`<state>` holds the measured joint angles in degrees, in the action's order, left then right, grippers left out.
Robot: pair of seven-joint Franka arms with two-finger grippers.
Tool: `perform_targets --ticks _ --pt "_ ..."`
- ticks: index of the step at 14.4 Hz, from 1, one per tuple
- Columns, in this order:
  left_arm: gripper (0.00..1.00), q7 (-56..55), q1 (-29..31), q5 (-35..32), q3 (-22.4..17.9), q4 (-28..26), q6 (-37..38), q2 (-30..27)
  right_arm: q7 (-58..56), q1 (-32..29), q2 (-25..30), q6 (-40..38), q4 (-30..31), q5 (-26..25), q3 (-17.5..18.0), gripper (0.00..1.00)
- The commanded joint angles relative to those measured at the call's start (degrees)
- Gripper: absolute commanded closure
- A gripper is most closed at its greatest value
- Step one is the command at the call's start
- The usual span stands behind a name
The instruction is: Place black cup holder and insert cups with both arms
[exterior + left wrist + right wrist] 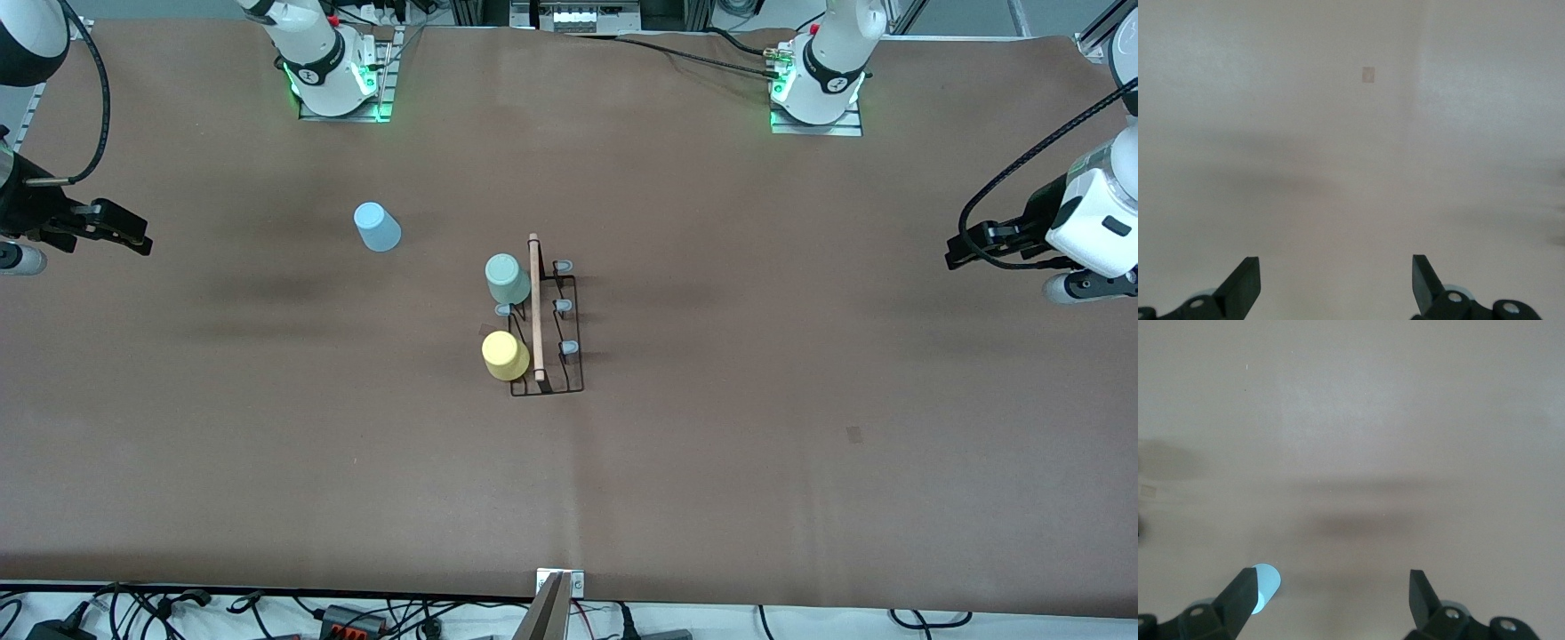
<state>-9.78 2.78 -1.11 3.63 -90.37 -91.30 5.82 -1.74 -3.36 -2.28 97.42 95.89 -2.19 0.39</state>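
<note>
The black cup holder (576, 331) stands at the table's middle, with its wooden rod handle (536, 307) on top. A mint green cup (507, 278) and a yellow cup (505, 355) sit upside down on pegs on its side toward the right arm's end. The light blue cup (378, 227) stands upside down on the table, toward the right arm's end. My right gripper (133, 236) is open and empty above that end of the table; the blue cup shows beside one finger in the right wrist view (1265, 587). My left gripper (956, 252) is open and empty above the left arm's end.
Three grey-capped pegs (564, 306) on the holder's side toward the left arm's end are bare, as is one peg (503, 309) between the two cups. A small dark mark (853, 434) lies on the brown table cover; it also shows in the left wrist view (1368, 74).
</note>
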Motion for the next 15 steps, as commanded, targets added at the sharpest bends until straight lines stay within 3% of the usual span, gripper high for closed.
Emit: perform_targets --ticks 1,15 --pt "0.00 0.4 0.0 0.7 0.1 -1.3 -0.7 -1.4 -0.6 1.4 1.0 0.3 0.9 0.8 -1.8 0.00" --pt "0.00 0.5 0.0 1.0 0.1 -1.4 -0.5 -1.4 -0.5 1.2 2.5 -1.1 1.3 1.0 -1.7 0.00"
